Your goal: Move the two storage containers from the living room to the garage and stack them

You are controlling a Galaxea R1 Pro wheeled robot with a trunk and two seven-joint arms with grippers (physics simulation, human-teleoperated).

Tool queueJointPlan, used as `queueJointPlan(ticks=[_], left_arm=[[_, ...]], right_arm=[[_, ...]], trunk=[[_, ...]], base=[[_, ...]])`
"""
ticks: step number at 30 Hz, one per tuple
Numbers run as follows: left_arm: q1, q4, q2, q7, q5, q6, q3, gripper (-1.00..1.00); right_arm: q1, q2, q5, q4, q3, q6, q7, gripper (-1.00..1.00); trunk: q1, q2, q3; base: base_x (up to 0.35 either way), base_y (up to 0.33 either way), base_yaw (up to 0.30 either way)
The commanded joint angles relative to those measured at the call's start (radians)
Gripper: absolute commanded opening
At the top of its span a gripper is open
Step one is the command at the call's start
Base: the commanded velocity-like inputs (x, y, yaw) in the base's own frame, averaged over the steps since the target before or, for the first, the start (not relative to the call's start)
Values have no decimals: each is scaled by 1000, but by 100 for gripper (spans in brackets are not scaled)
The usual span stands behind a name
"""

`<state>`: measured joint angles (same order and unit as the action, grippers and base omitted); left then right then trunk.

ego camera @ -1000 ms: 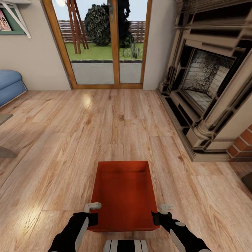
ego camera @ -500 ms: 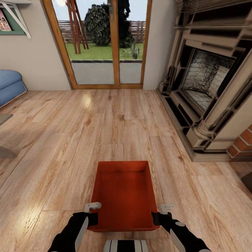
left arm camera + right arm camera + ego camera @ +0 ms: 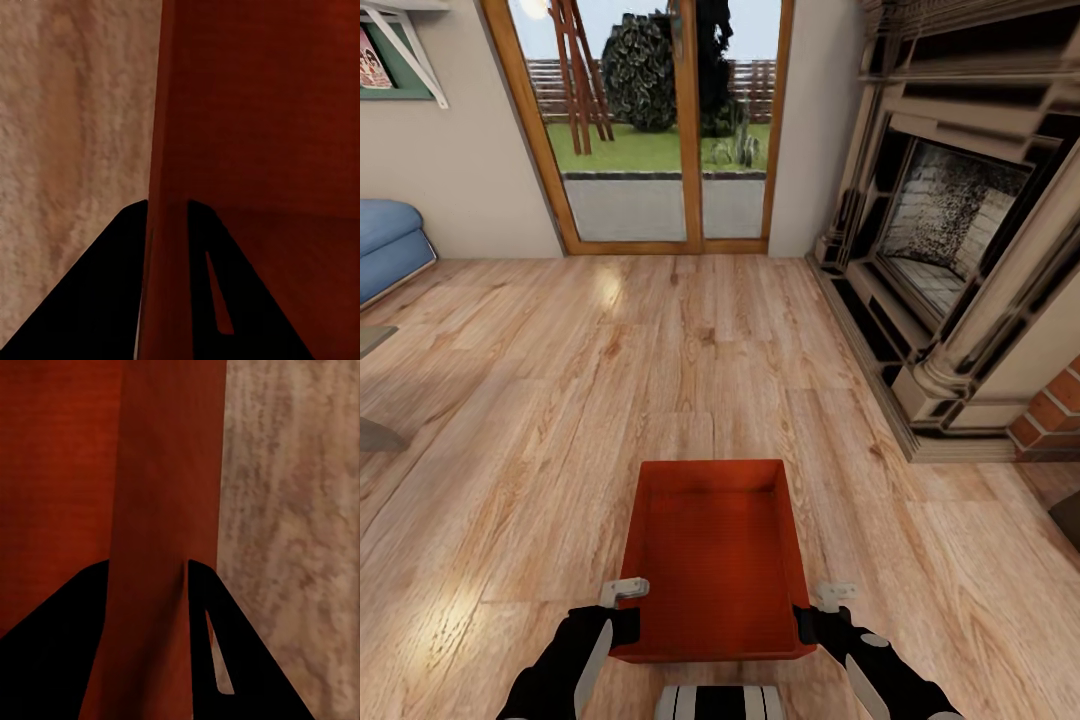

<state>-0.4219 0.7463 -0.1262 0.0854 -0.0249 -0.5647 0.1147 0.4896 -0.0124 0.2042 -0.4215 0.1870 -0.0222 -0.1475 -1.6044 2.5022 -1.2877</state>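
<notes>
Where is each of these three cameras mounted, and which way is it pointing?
Head view: on the robot's head, looking forward and down at wood floor, glass doors, fireplace; both arms show.
Left wrist view: along the left pincer, gripping one wall.
Right wrist view: along the right pincer, gripping the opposite wall.
All share the orange-red bin.

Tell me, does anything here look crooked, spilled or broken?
Nothing stands out. The orange-red container looks level and empty, with the left gripper and right gripper each clamped over a side wall. The wood floor shows no spill or damage.
</notes>
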Motion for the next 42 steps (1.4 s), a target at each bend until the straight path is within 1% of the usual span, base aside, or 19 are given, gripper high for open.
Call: queueJointPlan(ticks=[1,10,19,22,23,27,31,38,42], left_arm=[[0,1,-2,5,-9,-5,0,-100],[0,1,-1,5,-11,-4,-1,-100],[0,1,-4,5,-10,-3,-1,-100],[0,-17,0,5,-9,27,3,-100],[0,-35,1,5,-9,51,4,-100],[0,-64,0,6,-9,97,3,-100],[0,-68,0,6,-9,103,3,-100],[0,-68,0,7,-9,105,3,-100],[0,-68,0,7,-9,105,3,-100]], right_arm=[[0,-1,4,17,5,-2,-1,-100],[0,-1,4,17,5,-2,-1,-100],[0,-1,1,17,9,-2,-1,-100],[0,-1,-5,17,9,-2,0,-100],[0,-1,-6,17,9,-1,0,-100],[0,-1,-9,17,9,-1,0,-100],[0,-1,-9,17,9,-1,0,-100],[0,-1,-9,17,9,-1,0,-100],[0,-1,-9,17,9,-1,0,-100]], trunk=[[0,0,3],[4,-2,38],[39,-65,66],[50,-86,75],[54,-93,79],[70,-121,91],[85,-149,104],[112,-198,126],[127,-226,142]], base=[[0,0,0],[0,0,0],[0,0,0],[0,0,0],[-36,0,0],[-214,0,0],[-186,0,0],[-15,0,0],[0,0,0]])
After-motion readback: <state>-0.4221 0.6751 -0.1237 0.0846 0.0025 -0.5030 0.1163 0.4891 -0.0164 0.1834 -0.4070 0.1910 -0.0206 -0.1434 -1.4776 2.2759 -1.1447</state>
